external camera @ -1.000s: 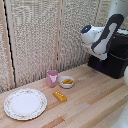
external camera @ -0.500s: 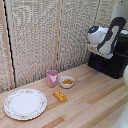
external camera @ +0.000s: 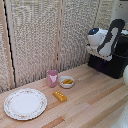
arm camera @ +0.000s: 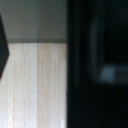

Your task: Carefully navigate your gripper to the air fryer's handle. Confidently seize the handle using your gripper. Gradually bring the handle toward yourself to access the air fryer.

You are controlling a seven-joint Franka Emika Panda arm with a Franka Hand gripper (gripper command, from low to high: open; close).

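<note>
My arm is at the large matte black air fryer [external camera: 111, 64], but the drawer looks not yet pulled.

The wooden plank table [external camera: 95, 102] fills the lower half of the exterior view, and behind it stands a pale woven screen wall [external camera: 45, 35]. The boxy air fryer sits at about 3 o'clock in that view, and my bulky white and grey arm [external camera: 102, 40] is pressed close to its front. My gripper and the short black handle are hidden there; the wrist view shows only a dark blurred mass beside the wood, but my fingers are wide open. I judge the approach is nearly done, while the seizing and pulling remain. Smaller things lie well apart: a flowered white plate [external camera: 25, 103] at 8 o'clock, then a small white bowl [external camera: 66, 81], a pink cup [external camera: 52, 78] and a yellow block [external camera: 60, 96] near the centre.
</note>
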